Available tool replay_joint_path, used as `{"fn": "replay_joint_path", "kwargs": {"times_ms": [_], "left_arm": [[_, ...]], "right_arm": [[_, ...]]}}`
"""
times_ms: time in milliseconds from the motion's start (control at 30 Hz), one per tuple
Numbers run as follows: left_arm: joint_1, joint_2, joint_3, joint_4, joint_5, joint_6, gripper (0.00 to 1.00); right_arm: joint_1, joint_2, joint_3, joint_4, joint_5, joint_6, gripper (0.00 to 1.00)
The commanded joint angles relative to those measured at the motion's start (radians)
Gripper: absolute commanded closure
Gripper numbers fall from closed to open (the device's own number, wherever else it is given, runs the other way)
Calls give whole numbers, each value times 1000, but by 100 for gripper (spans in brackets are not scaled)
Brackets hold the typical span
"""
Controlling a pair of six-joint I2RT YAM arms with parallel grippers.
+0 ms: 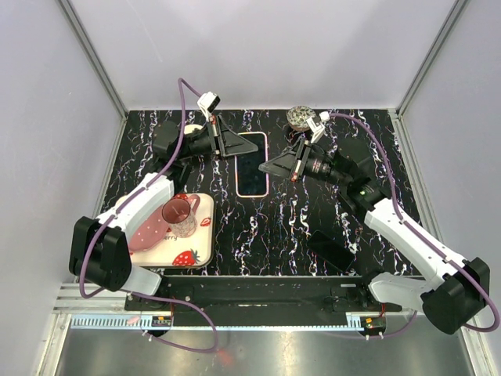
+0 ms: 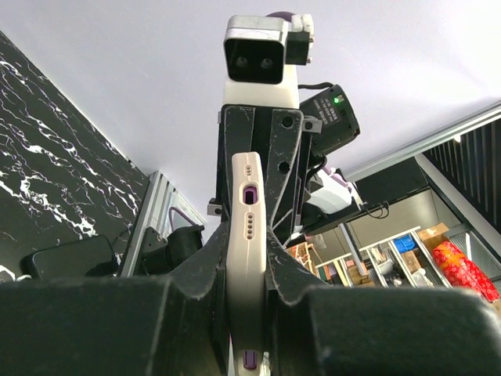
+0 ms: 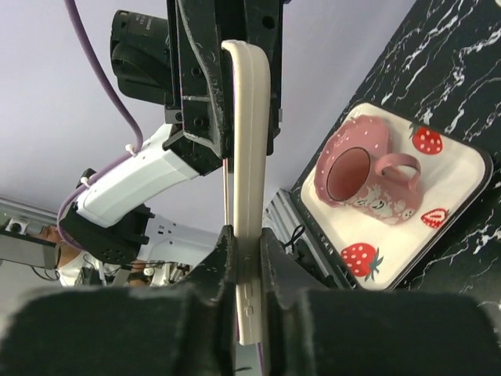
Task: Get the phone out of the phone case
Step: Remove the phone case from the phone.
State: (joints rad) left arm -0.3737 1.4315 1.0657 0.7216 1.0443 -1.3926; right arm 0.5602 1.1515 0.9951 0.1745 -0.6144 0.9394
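I am seeing the left tool (image 1: 236, 148) clamping the cream rubbery phone case (image 2: 247, 235) from nine o'clock. The right tool (image 1: 267, 167) is pinching it from three o'clock.

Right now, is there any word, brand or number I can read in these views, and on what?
"erry": the end of a word on the tray; its start is hidden.
The print on the mug is too blurred to read.
No writing shows on the phone case.

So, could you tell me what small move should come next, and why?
Probably the right jaws should peel the case edge back while the left jaws hold firm: both clamp opposite long edges of the phone, which sits fully inside its case.
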Motion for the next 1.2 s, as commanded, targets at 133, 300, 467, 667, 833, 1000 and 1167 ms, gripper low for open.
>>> {"fn": "replay_joint_path", "kwargs": {"times_ms": [133,300,467,667,833,1000,1167], "left_arm": [[12,-26,50,47,-46,-5,100],[18,-43,2,32,-67,-6,49],[16,-71,-87,25,-60,-2,32],[-8,-92,-131,-59,-73,70,35],[-28,-89,-125,-85,-79,99,43],[-36,-74,-92,-132,-82,125,64],[-53,-68,-72,-154,-87,142,65]], "right_arm": [[3,1,-82,223,70,124,100],[4,-62,-193,310,240,202,100],[3,-90,-227,322,285,199,100],[3,-66,-216,339,285,211,100],[3,-27,-199,390,231,228,100],[1,-16,-200,407,220,240,100],[3,-13,-202,407,219,242,100]]}}
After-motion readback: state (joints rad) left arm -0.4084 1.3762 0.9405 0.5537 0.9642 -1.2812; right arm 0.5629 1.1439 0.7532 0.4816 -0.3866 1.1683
